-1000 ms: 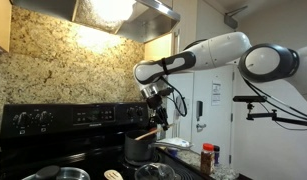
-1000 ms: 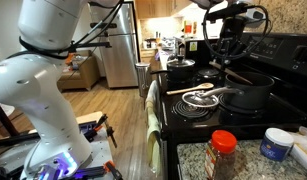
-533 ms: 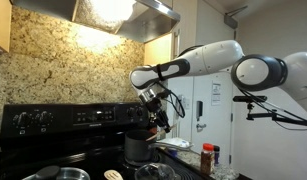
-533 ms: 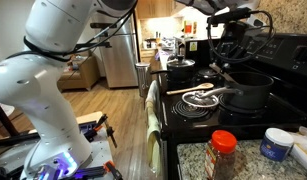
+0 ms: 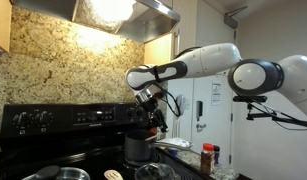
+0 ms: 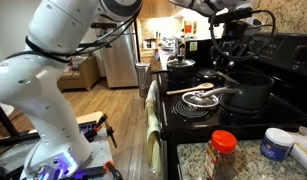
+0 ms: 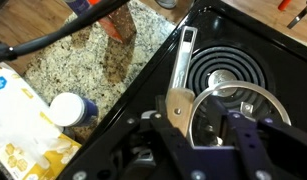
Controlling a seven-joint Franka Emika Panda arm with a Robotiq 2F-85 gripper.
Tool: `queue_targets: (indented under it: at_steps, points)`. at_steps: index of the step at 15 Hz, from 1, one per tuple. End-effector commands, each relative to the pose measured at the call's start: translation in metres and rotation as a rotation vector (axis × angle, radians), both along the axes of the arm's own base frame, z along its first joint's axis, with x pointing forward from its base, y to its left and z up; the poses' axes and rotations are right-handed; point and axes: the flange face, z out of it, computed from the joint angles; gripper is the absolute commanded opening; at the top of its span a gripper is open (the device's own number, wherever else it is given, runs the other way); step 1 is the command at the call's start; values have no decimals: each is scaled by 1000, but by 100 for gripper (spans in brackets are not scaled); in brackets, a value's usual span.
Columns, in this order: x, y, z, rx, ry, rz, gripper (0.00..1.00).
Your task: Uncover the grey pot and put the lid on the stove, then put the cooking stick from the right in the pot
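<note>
On the stove (image 6: 188, 122), the lid (image 6: 200, 97) lies on the front coil burner. To its right, the tool (image 6: 230, 62) hangs just above the uncovered grey pot (image 6: 249, 94), fingers letting go of the cooking stick (image 7: 182, 65), which juts out toward the lid.

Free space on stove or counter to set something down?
Bare granite between the spice jar and the white jar; narrow strip of the stove beside it. Crowded: the grey pot and coil burner, with the gripper over the pot.
</note>
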Motion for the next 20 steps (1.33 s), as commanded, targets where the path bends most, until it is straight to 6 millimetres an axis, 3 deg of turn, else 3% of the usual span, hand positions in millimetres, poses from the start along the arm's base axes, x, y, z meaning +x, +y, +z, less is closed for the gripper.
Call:
queue_targets:
  at_steps: [1, 4, 11, 14, 20]
  points:
    - [3, 3, 13, 0, -7, 36, 77]
    - [3, 2, 29, 16, -57, 12, 98]
    - [-26, -11, 110, 62, -301, -180, 100]
    - [-49, -17, 119, 56, -322, -202, 100]
    - [-116, -24, 115, -42, -246, -298, 100]
